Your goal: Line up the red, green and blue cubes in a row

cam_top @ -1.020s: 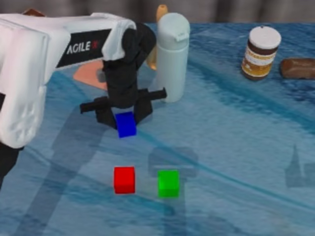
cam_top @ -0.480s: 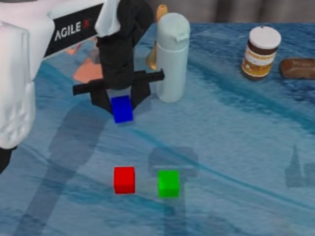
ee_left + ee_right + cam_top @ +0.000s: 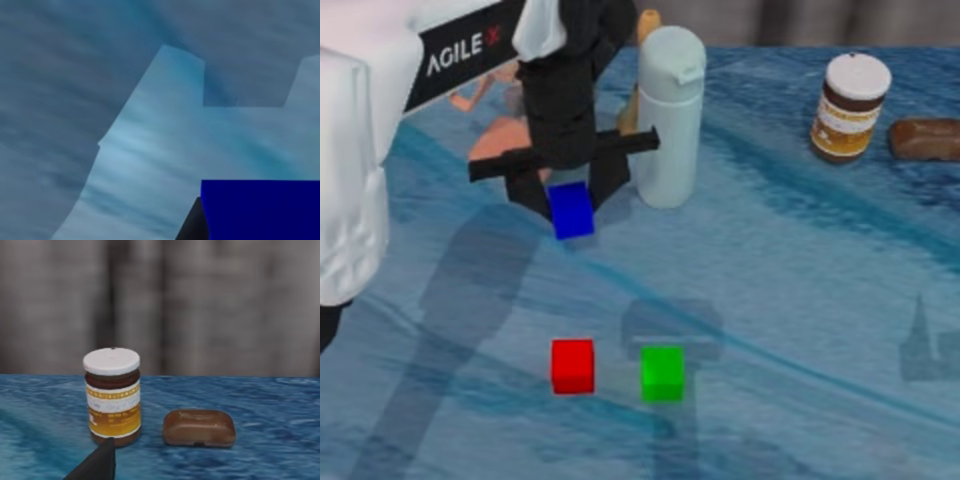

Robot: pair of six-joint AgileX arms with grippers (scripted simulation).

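Small glossy blue cube (image 3: 570,210), likely light, rigid and slippery, sits pinched by its side faces in left gripper (image 3: 568,205) above the table

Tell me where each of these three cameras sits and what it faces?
Top view: above the table, looking down on the left arm's fingers holding the blue cube, with the red cube and green cube nearer.
Left wrist view: looks down at the table; shares the blue cube.
Right wrist view: level along the table, facing a jar, also in the top view; one finger shows.
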